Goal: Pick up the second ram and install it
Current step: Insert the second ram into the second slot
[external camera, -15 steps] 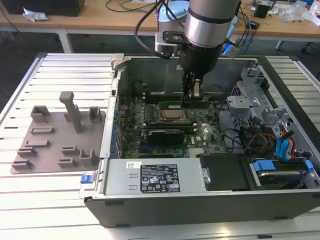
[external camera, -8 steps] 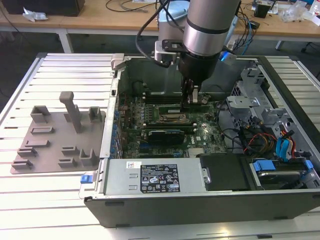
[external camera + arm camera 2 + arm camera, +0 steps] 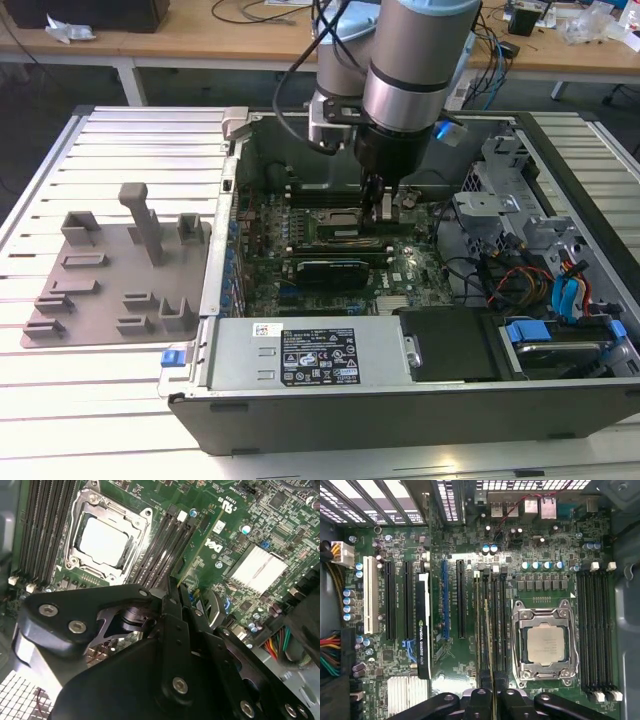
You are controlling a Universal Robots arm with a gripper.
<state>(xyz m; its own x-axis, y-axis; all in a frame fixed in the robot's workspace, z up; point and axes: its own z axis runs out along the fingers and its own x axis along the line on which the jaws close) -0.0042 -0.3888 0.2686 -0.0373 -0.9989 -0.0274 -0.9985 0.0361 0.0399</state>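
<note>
My gripper [image 3: 383, 208] hangs inside the open computer case, just beside the CPU socket [image 3: 340, 222]. It is shut on the second ram [image 3: 489, 645], a thin green stick seen edge-on. The ram lies along the black memory slots [image 3: 497, 625] next to the CPU socket [image 3: 546, 642]; I cannot tell whether it touches a slot. In the second wrist view the ram [image 3: 200, 555] runs out from between the black fingers [image 3: 172, 597] beside the same slots [image 3: 167, 545]. In the first wrist view the gripper [image 3: 491, 696] stands over the slots' near end.
A grey plastic tray with upright pegs [image 3: 110, 280] lies at the exterior view's left, outside the case. A graphics card [image 3: 423, 625] stands in the expansion slots. More memory slots [image 3: 595, 625] flank the socket's other side. The power supply [image 3: 300, 355] and cable bundles [image 3: 520, 280] crowd the case.
</note>
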